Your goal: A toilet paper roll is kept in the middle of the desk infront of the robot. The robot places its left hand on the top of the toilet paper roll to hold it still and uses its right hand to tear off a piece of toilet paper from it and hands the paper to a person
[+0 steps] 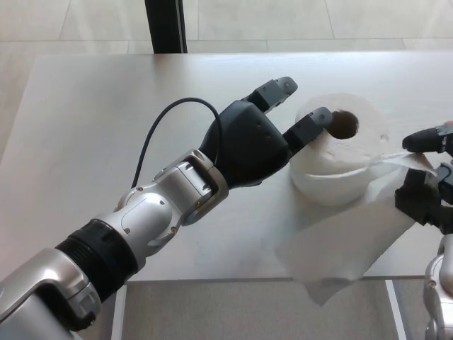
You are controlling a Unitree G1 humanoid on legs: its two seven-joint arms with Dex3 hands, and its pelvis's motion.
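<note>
Surface: your work area is a pale grey matte desk (92,113) whose near edge runs along the bottom of the head view; beyond its far edge you see light floor tiles and a dark upright post (167,25).
Roll: the white toilet paper roll with a brown cardboard core (340,152) stands on end, right of the desk's middle, with its core hole facing up at you.
Left hand: your black three-fingered left hand (258,134) reaches in from the lower left on a silver forearm (152,212). It grips nothing and its fingers are spread. One fingertip (315,120) rests on the top face of the roll just beside the core hole. Another finger (276,88) points away above the desk, clear of the roll.
Cable: a thin black cable (166,117) loops up from the wrist and arcs back to the back of the hand.
Paper: a loose white sheet of toilet paper (347,248) runs off the right side of the roll and drapes down over the near edge of the desk. It is not torn free.
Right hand: your black right hand (428,173) sits at the right edge of the picture, partly cut off. Its fingers are pinched on the upper right part of the sheet, just beside the roll.
</note>
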